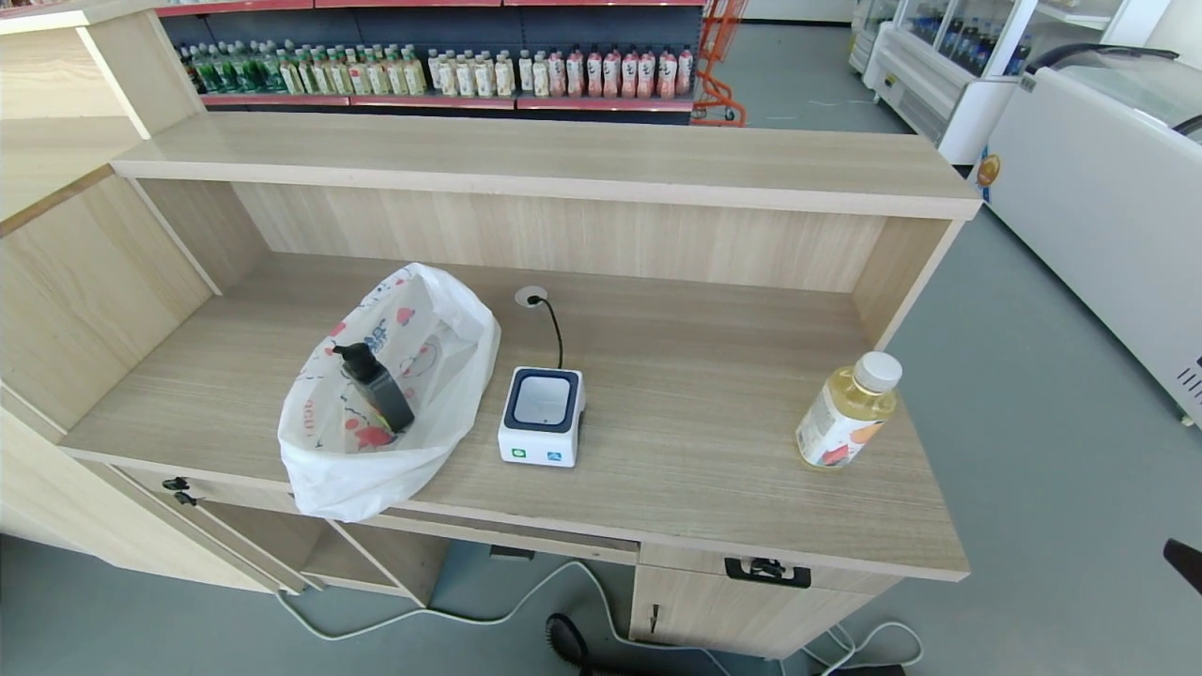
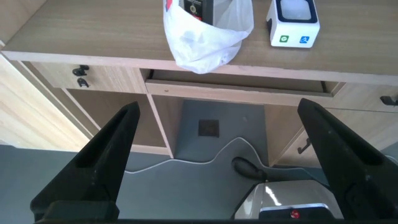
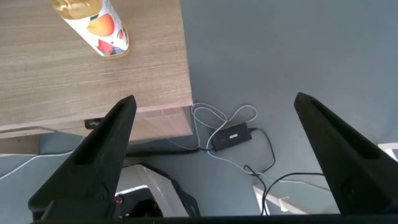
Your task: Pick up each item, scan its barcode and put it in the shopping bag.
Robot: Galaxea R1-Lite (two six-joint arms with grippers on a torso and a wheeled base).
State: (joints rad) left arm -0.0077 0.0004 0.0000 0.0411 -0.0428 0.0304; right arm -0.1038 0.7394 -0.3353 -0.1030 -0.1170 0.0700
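Note:
A bottle of yellow drink (image 1: 849, 411) with a white cap stands near the counter's right end, also seen as the bottle (image 3: 93, 25). A white shopping bag (image 1: 390, 394) sits open on the left of the counter, with a black pump bottle (image 1: 376, 385) inside it. The white barcode scanner (image 1: 542, 415) lies between bag and bottle. My left gripper (image 2: 221, 155) is open, in front of the counter, higher than its top, short of the bag (image 2: 202, 31) and scanner (image 2: 293, 22). My right gripper (image 3: 217, 155) is open, off the counter's right front corner, short of the bottle.
The wooden counter (image 1: 676, 394) has a raised back shelf and side walls. A drawer (image 2: 242, 84) sits slightly pulled out under the bag. Cables and a power brick (image 3: 230, 134) lie on the grey floor. Freezers (image 1: 1099, 169) stand to the right.

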